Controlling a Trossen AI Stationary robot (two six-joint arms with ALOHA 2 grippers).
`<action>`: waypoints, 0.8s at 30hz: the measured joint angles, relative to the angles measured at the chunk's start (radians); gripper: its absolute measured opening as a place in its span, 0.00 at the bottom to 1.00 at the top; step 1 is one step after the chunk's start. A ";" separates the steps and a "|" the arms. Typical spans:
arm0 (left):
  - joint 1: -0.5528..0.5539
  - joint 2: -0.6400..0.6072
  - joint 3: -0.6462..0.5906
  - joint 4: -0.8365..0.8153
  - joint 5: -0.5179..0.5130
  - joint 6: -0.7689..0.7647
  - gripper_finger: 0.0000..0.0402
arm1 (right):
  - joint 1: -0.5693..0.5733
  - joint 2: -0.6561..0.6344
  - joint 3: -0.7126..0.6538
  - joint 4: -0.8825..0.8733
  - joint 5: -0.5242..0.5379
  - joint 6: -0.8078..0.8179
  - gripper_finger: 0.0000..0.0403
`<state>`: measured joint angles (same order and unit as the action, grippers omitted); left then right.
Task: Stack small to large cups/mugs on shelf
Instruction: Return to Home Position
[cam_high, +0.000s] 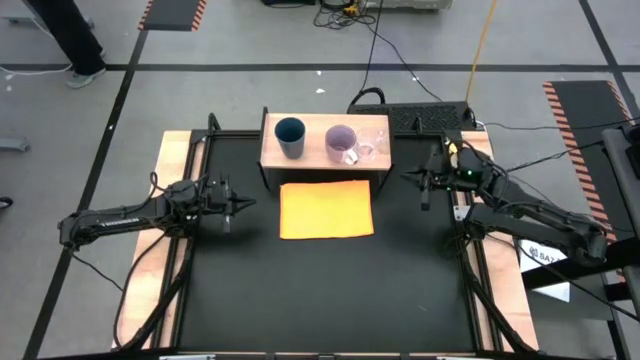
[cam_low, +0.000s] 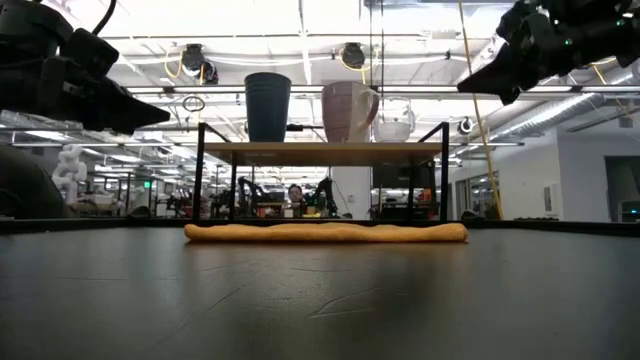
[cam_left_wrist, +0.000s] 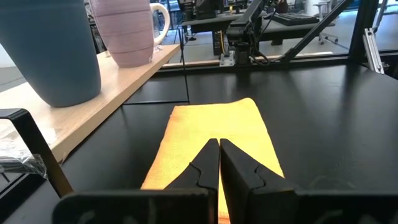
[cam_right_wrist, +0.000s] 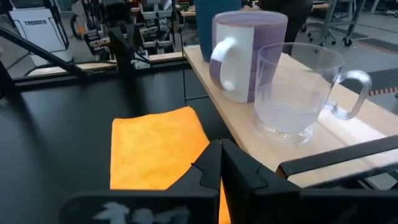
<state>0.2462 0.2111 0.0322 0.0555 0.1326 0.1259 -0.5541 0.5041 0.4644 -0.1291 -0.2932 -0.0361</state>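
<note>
**Standing in a row on the shelf: three cups, both arms off to the sides**

The shelf (cam_high: 315, 122) sits at the far side of the black table (cam_high: 320, 290), about midway between left and right. All three cups stand upright on its light wooden board. The dark blue tumbler (cam_high: 290, 136) is on the left. The lilac mug (cam_high: 341, 143) stands right of it, with a clear gap between them. The clear cup (cam_high: 371, 146) is the rightmost and stands just beside the mug (whether the two touch cannot be told). From table height, the tumbler and mug look about equally tall, and the clear cup is lower.

An orange sheet (cam_high: 326, 209) lies flat on the table directly in front of the shelf, on its near side. It is nearly as wide as the board.

The left gripper (cam_high: 247, 204) hangs to the left of the orange sheet and points toward it. Its fingers (cam_left_wrist: 205, 171) are pressed together with nothing between them. The right gripper (cam_high: 408, 177) is to the right of the shelf's right end, apart from it, and points left toward the orange sheet. Its fingers (cam_right_wrist: 208, 168) are also closed on nothing. The level view across the table shows both grippers raised well above the tabletop, and neither touches a cup, the shelf or the sheet.
</note>
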 joint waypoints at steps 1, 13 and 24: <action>0.000 0.000 0.000 0.000 0.000 0.003 0.04 | 0.000 0.000 -0.007 0.005 0.000 -0.002 0.00; 0.000 0.000 0.000 0.000 -0.001 0.001 0.04 | 0.000 0.000 -0.158 0.258 0.000 -0.038 0.00; 0.000 0.000 0.000 0.002 -0.002 -0.007 0.04 | 0.000 -0.018 -0.247 0.339 -0.004 -0.059 0.00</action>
<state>0.2462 0.2111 0.0322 0.0578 0.1310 0.1191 -0.5541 0.4865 0.2176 0.2100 -0.2975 -0.0947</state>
